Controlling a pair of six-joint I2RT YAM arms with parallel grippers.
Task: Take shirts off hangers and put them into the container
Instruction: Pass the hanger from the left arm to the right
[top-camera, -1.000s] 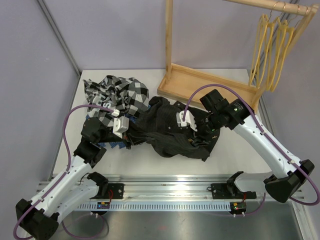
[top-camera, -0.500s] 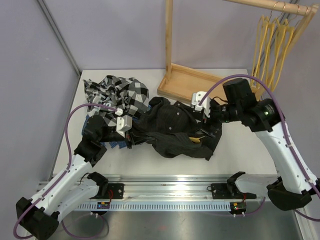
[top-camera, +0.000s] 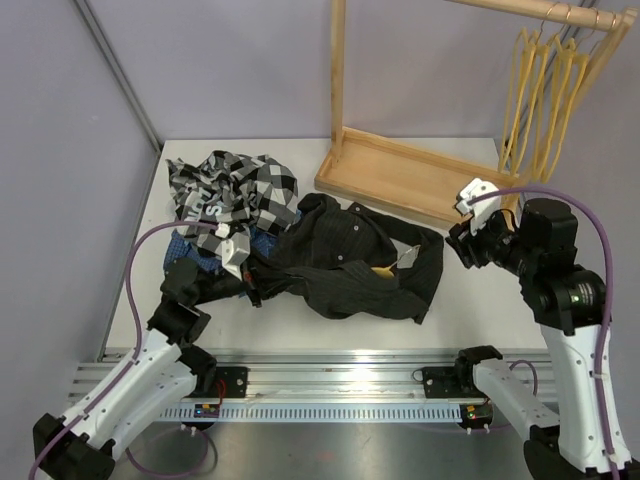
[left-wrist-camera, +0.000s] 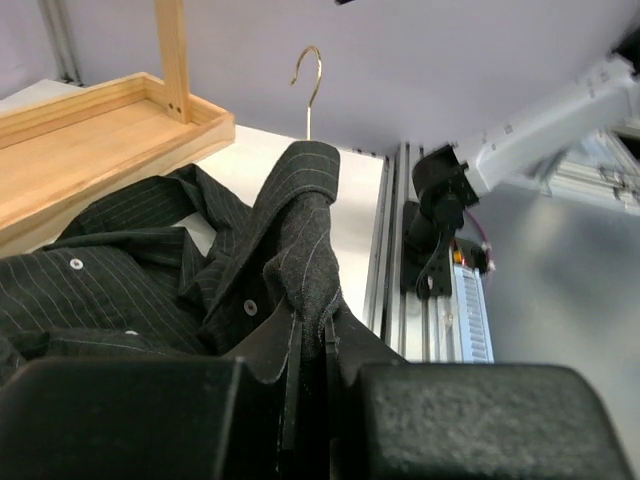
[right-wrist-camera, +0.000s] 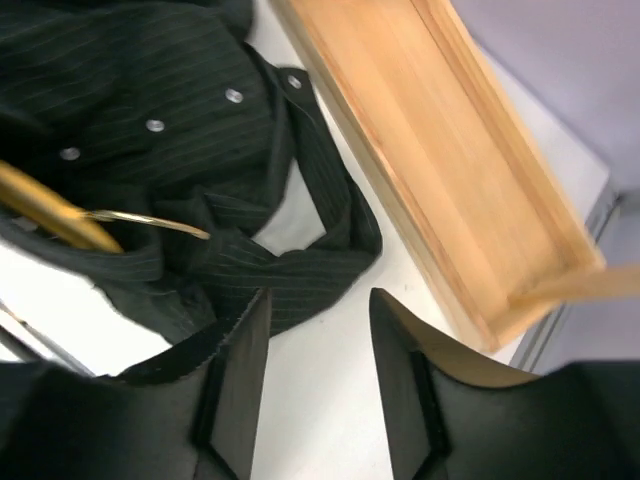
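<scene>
- From above, the black pinstriped shirt (top-camera: 350, 265) is seen crumpled on the table (top-camera: 480, 310), just near of the wooden rack base (top-camera: 400, 180), with a yellow hanger (top-camera: 385, 268) showing among its folds.
- A checked shirt (top-camera: 235, 190) is heaped at the far left, and spare hangers (top-camera: 545, 90) are hung from the rail (top-camera: 540, 10) at the far right.
- The shirt's left end is pinched by the left gripper (top-camera: 252, 285); the right gripper (top-camera: 460, 248) is held clear of its right edge.
- In the left wrist view, the left gripper (left-wrist-camera: 310, 345) is clamped tight on a fold of the black pinstriped shirt (left-wrist-camera: 120, 290); a metal hook (left-wrist-camera: 310, 75) stands up beyond the cloth.
- In the right wrist view, the right gripper (right-wrist-camera: 320, 330) is parted with nothing held, over bare table (right-wrist-camera: 330, 420).
- The black pinstriped shirt (right-wrist-camera: 150, 130) lies beyond it with the hanger (right-wrist-camera: 50, 210) inside, and the rack base (right-wrist-camera: 430, 170) is on the right.
</scene>
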